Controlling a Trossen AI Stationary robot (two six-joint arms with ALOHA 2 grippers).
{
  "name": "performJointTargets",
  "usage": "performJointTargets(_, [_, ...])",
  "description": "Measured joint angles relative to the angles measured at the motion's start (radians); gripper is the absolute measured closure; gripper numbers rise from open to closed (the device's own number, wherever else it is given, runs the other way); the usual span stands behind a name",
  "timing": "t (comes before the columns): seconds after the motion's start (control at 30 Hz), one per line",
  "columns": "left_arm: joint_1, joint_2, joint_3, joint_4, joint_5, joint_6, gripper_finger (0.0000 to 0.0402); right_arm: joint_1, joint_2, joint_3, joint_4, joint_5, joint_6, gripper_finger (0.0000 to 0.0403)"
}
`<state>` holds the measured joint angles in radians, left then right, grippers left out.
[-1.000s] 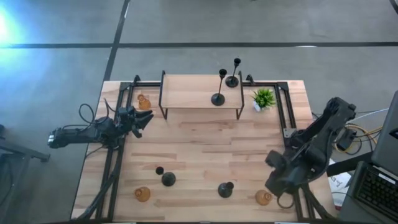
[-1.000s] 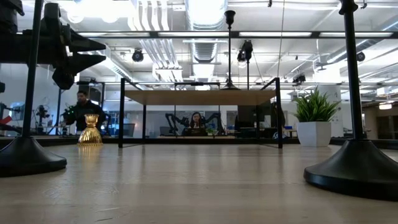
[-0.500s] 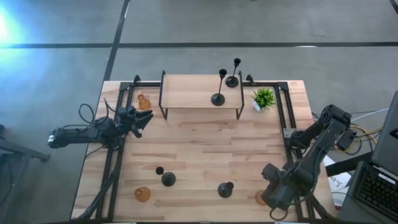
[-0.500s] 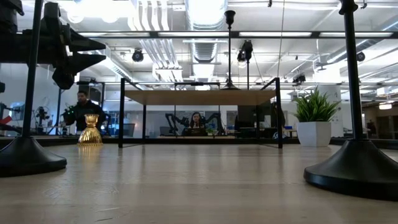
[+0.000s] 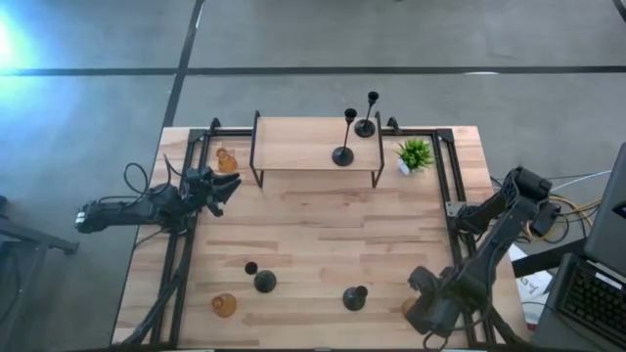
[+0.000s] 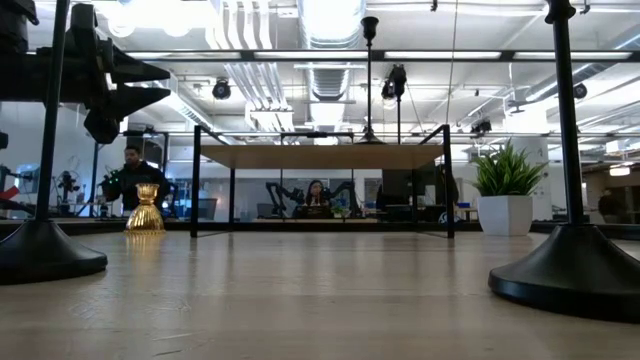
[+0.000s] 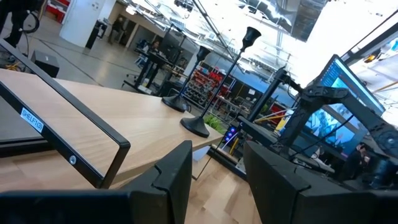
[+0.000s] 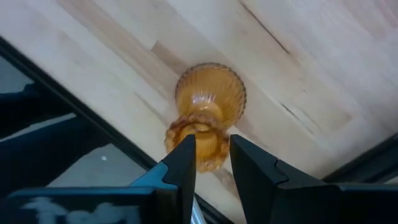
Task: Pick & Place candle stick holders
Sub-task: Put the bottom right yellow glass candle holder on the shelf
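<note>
Hovering right hand (image 8: pixel 211 180) over amber holder (image 8: pixel 207 118)

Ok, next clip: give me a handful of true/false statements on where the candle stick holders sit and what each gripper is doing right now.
1. Two black holders stand on the raised wooden shelf. True: one near its front edge, one at its back right corner.
2. The right gripper is over an amber holder at the table's front right corner. True: its open fingers straddle the holder's rim, not yet closed.
3. The left gripper holds a black holder. False: it is open and empty, at the table's left edge.
4. The potted plant sits on the shelf. False: it stands on the table, right of the shelf.
5. All amber holders are on the shelf. False: none is.
</note>
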<state>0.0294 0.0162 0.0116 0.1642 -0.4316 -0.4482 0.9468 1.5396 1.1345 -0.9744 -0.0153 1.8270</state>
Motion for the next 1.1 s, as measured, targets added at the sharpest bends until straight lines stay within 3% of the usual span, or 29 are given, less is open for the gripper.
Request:
performJointTargets(0.4, [0.0, 0.0, 0.0, 0.0, 0.0, -0.027, 0.0252, 0.0, -0.031, -0.161, 0.2, -0.007, 0.017, 0.03])
performJointTargets(0.5, [0.0, 0.0, 0.0, 0.0, 0.0, -0.027, 0.0252, -0.002, -0.035, -0.172, 0.215, -0.005, 0.004, 0.0317])
performJointTargets(0.63, [0.0, 0.0, 0.0, 0.0, 0.0, -0.027, 0.0252, -0.008, -0.052, -0.176, 0.19, 0.049, -0.044, 0.0374])
performJointTargets(0.77, [0.0, 0.0, 0.0, 0.001, 0.0, -0.032, 0.0252, -0.034, -0.101, -0.196, 0.123, 0.096, -0.045, 0.0378])
performJointTargets(0.9, [0.0, 0.0, 0.0, 0.015, 0.0, -0.034, 0.0252, -0.097, -0.181, -0.215, 0.056, 0.123, -0.108, 0.0378])
performJointTargets(1.1, [0.0, 0.0, 0.0, 0.054, 0.0, -0.014, 0.0252, -0.285, -0.341, -0.214, 0.01, 0.157, -0.346, 0.0378])
